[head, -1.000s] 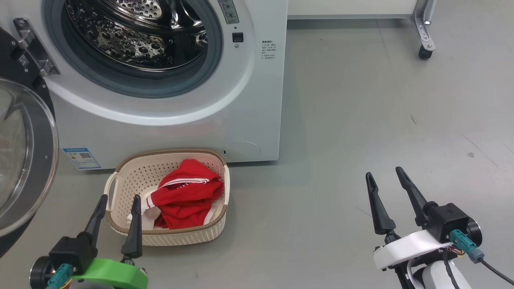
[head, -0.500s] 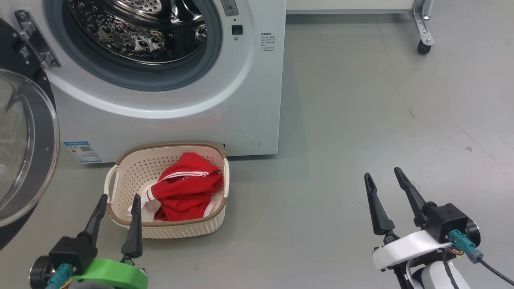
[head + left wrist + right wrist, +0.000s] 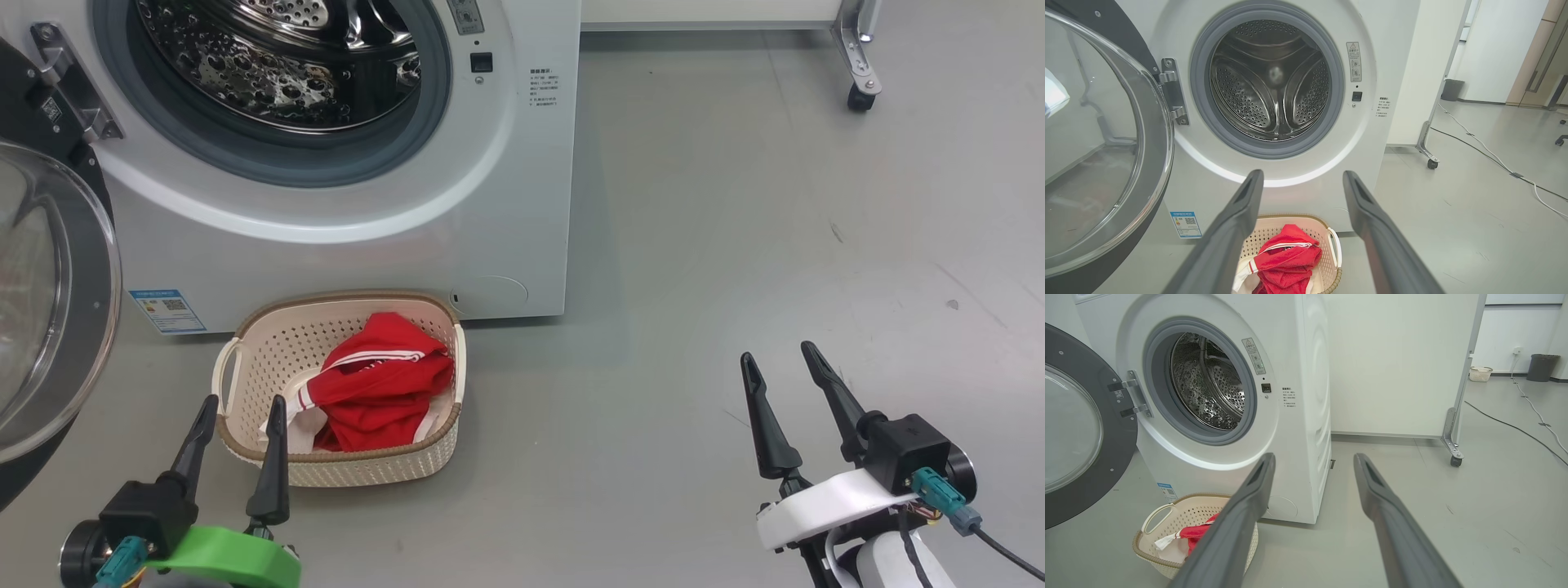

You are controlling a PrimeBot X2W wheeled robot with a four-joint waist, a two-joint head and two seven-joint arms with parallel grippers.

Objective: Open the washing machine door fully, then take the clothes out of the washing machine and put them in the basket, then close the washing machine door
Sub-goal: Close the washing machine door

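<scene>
Grey floor (image 3: 694, 286) carries everything we work with, and at the heart of it lie the clothes (image 3: 380, 392): a red bundle with white stripes and some white fabric, resting inside the basket (image 3: 367, 474). The basket stands on the floor just in front of the washing machine (image 3: 522, 204), below its round opening. As far as our left wrist view looks in, the steel drum (image 3: 1274, 81) is bare, so we judge the unloading done. The washing machine door (image 3: 49, 310) stands swung wide at our left. Against the pictures of the last second, only our head view has slid a little, so machine and basket sit slightly higher in it. Basket, clothes and door keep their places relative to one another, and both arms sit where they were. We take that as a pause between steps, with closing the door the one part left. Our left gripper (image 3: 244, 402) hovers low at the basket's near left corner, its fingers (image 3: 272, 457) spread wide, holding nothing and pointing toward the machine. The door is close on its left, so we judge this arm the handier one for the push. Our right gripper (image 3: 777, 353) hangs over bare floor well apart to the right, likewise wide and empty. Beyond it stands a castor (image 3: 856, 98) under a white panel.
</scene>
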